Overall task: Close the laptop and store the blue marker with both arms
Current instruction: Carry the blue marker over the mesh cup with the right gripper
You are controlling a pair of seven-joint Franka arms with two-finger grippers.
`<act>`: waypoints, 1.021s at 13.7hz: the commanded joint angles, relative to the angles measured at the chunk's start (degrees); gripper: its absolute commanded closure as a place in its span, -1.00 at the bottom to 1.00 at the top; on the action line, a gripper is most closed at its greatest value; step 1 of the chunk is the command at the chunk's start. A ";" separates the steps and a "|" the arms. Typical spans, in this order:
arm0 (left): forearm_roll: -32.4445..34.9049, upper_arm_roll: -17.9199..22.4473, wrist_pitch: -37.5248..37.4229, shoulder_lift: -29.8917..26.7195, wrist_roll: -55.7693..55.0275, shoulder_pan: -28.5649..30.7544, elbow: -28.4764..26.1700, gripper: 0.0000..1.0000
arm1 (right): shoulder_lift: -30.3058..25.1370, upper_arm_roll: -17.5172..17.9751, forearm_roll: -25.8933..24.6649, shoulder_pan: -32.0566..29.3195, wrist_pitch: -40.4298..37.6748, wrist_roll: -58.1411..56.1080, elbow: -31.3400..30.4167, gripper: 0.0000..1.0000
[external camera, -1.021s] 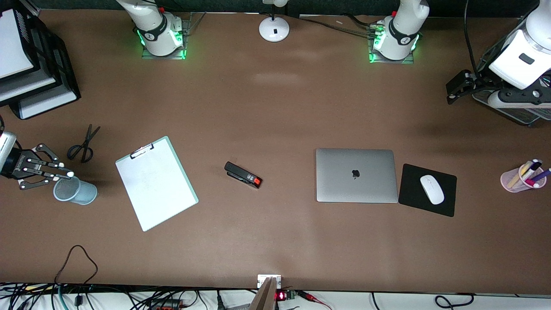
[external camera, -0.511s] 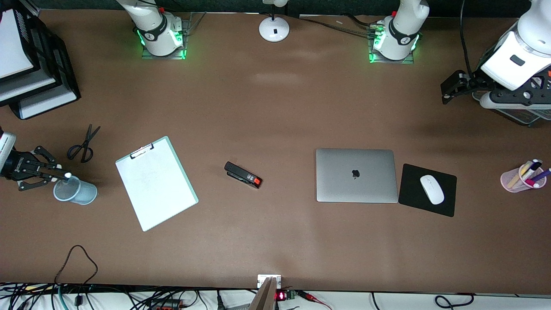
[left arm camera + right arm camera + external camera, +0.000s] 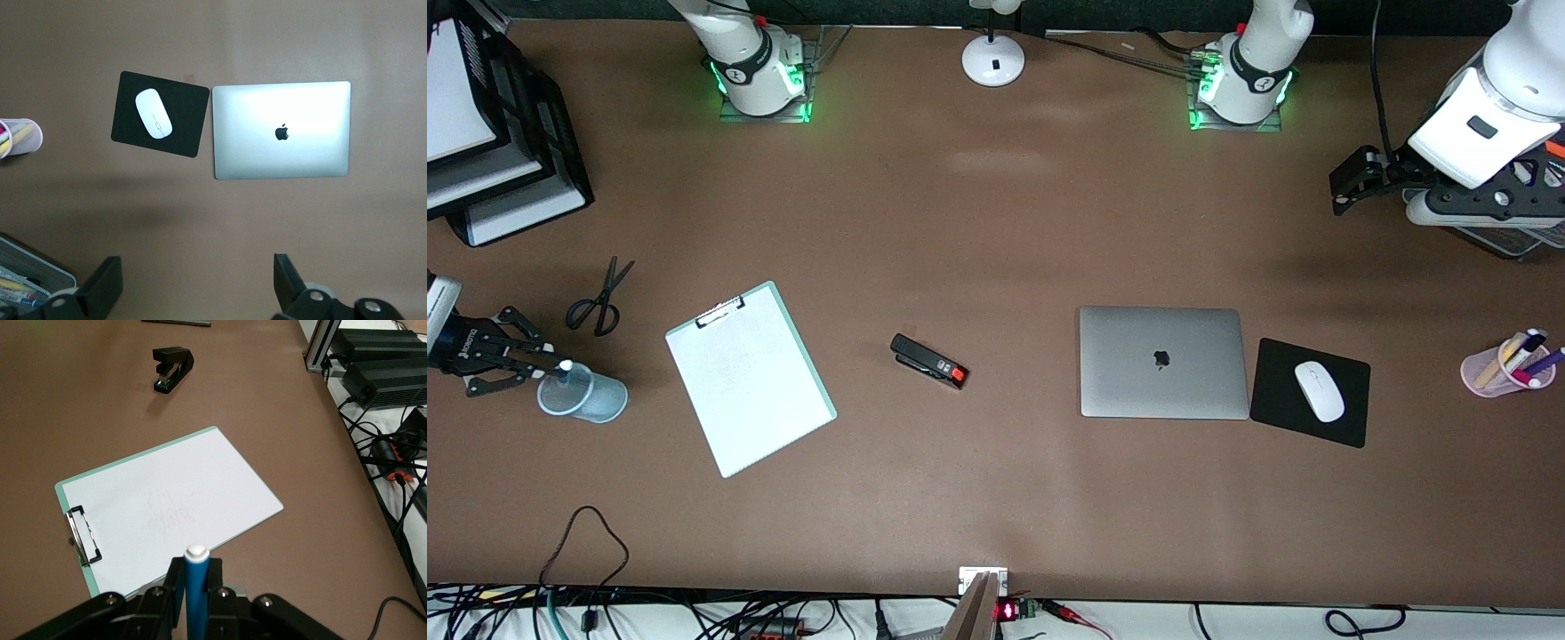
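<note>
Two arms work at the brown bench (image 3: 996, 498). The right pincer (image 3: 551, 366) grips the blue marker (image 3: 196, 587) upright over the rim of a pale blue mesh cup (image 3: 585, 394) at the right arm's end. The left pincer (image 3: 193, 287) hangs with fingers spread wide above bare bench, holding nothing. The laptop (image 3: 1163, 362) lies shut, just beside a black mouse pad (image 3: 1294, 418).
</note>
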 commanded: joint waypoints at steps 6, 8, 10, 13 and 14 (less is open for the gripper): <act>-0.89 -0.04 0.66 -0.55 0.70 0.22 -0.27 -1.00 | 4.01 0.66 4.03 -2.72 -1.39 -2.29 2.01 1.00; -0.81 -0.04 0.66 -0.55 0.70 0.22 -0.27 -1.00 | 4.98 0.66 4.30 -3.59 -1.48 -2.90 2.01 1.00; -0.81 -0.04 0.58 -0.55 0.70 0.30 -0.36 -1.00 | 5.16 0.74 4.30 -3.95 -1.13 -4.83 2.10 1.00; -0.90 -0.13 0.23 -1.07 0.70 0.48 -0.53 -1.00 | 6.21 0.75 4.39 -4.30 -0.87 -6.76 2.19 1.00; -0.90 -0.04 0.22 -1.07 0.88 0.57 0.16 -1.00 | 6.91 0.83 4.47 -4.39 -0.78 -6.94 2.62 1.00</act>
